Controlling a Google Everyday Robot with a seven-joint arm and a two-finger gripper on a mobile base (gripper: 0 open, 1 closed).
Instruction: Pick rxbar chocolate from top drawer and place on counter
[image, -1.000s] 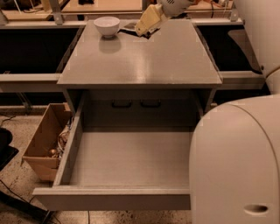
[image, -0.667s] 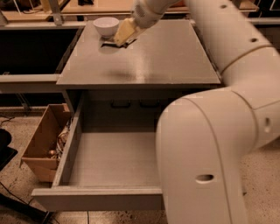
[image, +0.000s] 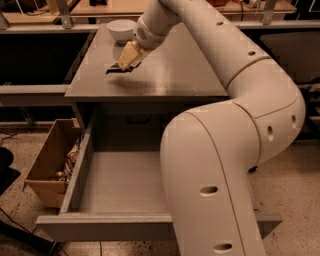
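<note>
Gripper (image: 121, 66) low over counter (image: 175, 75), letting go of what looks like rxbar chocolate (image: 111, 70) (dark sliver at tips), tilted down to set it flat; top drawer (image: 125, 180) open.

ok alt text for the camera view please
The robot's white arm reaches over the grey counter, its hand low over the surface near a white bowl. Below, the top drawer stands open, a cardboard box beside it.

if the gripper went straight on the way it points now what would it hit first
Most likely the smooth grey slab counter: the gripper hangs over its left part, angled down and leftward, with bare surface ahead. Its height above it is unclear.
</note>
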